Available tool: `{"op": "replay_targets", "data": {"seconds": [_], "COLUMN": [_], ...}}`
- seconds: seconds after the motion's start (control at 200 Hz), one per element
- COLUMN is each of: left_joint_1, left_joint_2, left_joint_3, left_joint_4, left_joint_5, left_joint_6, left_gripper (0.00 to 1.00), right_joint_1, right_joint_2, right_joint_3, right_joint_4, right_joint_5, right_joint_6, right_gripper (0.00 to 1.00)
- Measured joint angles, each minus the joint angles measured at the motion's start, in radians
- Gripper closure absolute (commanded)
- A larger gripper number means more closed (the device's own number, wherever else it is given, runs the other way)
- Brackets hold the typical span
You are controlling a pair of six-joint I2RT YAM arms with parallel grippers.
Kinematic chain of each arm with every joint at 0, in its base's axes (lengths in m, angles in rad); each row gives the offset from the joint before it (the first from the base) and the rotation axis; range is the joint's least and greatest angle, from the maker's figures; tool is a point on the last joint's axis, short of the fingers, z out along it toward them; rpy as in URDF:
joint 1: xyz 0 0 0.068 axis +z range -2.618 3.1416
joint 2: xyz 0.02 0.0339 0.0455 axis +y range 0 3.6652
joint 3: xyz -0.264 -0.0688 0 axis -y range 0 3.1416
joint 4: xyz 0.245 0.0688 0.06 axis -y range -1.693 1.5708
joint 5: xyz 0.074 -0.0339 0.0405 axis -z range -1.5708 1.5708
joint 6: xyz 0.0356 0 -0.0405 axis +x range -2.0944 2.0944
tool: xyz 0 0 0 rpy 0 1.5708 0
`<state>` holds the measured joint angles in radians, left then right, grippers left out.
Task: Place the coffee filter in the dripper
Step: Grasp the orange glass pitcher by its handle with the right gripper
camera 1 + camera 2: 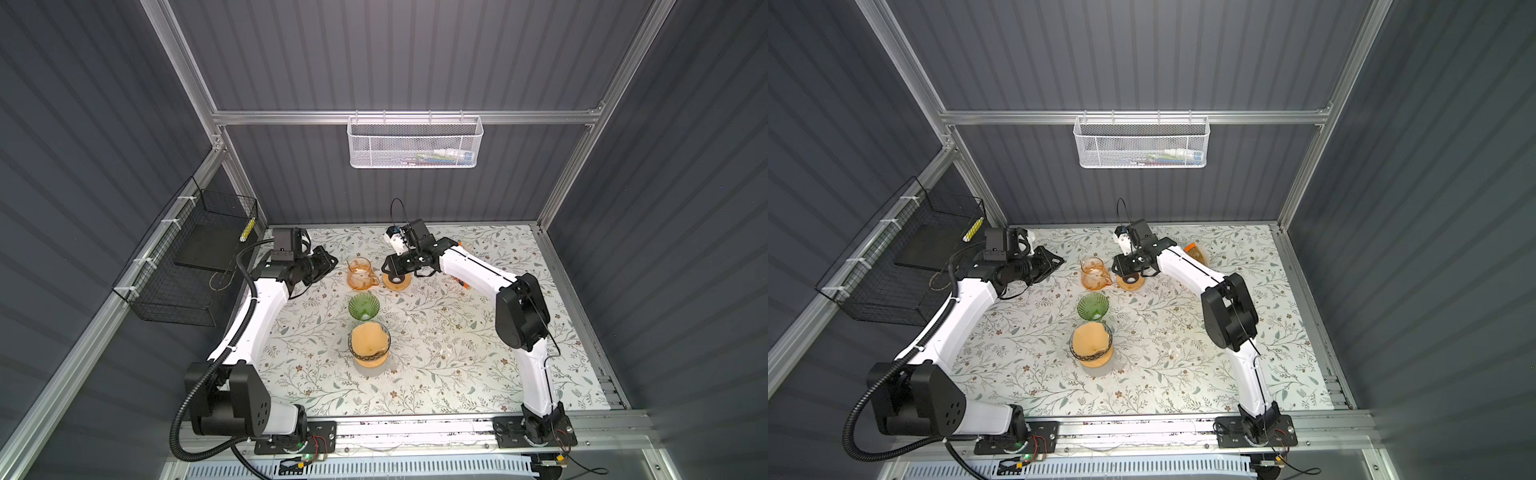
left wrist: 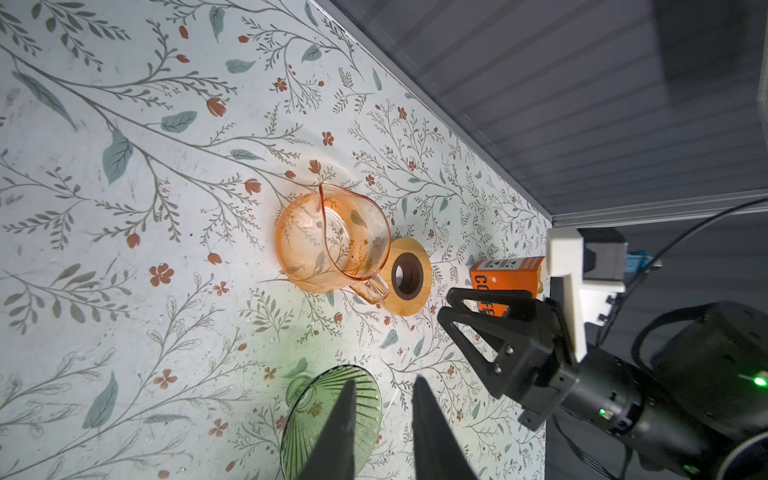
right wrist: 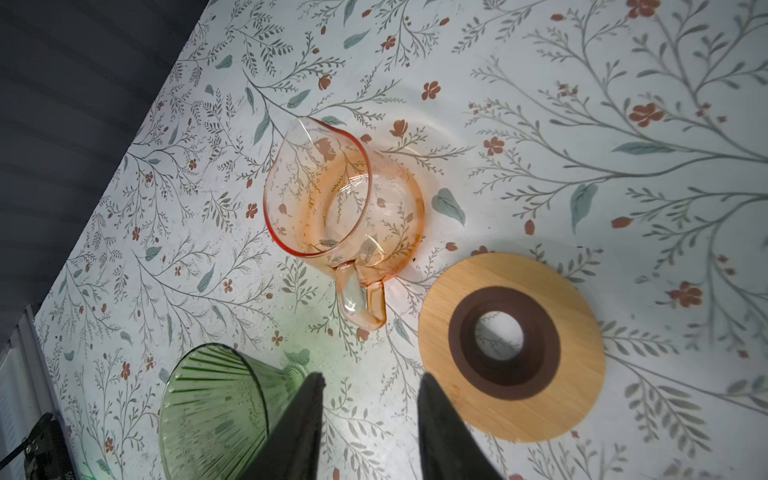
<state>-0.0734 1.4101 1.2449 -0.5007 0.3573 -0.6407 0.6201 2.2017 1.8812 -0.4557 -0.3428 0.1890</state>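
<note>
Tan coffee filter [image 1: 368, 337] [image 1: 1090, 341] sits inside the clear dripper [image 1: 351, 347] [image 1: 1073, 351], low-centre in both top views. The dripper stands on a round wood base [image 1: 370, 362] on the floral bench [image 1: 457, 365].

Just above it in frame is a green ribbed dripper [image 1: 364, 306] [image 3: 212, 407]; it stands upright. Above that, mid-frame, are an orange glass pitcher [image 1: 361, 272] [image 2: 332, 241] [image 3: 332, 195] and, just right of it, a wood ring w/ brown centre [image 1: 405, 283] [image 3: 582, 340]. The pitcher handle points toward the ring.

L arm [image 1: 266, 307] reaches in from lower left. L jaws are parted w/ nothing between them, near the pitcher's left side, not touching.

R arm [image 1: 473, 270] bends in from the right. R jaws are also spread and empty, poised over the wood ring.

An orange coffee box [image 1: 1196, 251] [image 2: 505, 276] lies behind the R arm, partly hidden.
</note>
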Motion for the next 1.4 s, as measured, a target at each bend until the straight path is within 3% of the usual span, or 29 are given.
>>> {"op": "replay_targets", "data": {"seconds": [0.615, 1.191, 1.401], "left_joint_1": [0.027, 0.041, 0.045], "left_joint_2": [0.0, 0.0, -0.003], "left_joint_3": [0.0, -0.006, -0.018], "left_joint_4": [-0.037, -0.037, -0.037], "left_joint_5": [0.024, 0.052, 0.063], "left_joint_6": [0.001, 0.005, 0.005], "left_gripper": [0.75, 0.75, 0.75], "right_joint_1": [0.078, 0.119, 0.128], "right_joint_2": [0.145, 0.216, 0.216], "right_joint_3": [0.127, 0.215, 0.217], "right_joint_4": [0.021, -0.016, -0.018], "right_joint_5": [0.075, 0.214, 0.241], "right_joint_6": [-0.094, -0.162, -0.173], "right_gripper": [0.57, 0.76, 0.75]}}
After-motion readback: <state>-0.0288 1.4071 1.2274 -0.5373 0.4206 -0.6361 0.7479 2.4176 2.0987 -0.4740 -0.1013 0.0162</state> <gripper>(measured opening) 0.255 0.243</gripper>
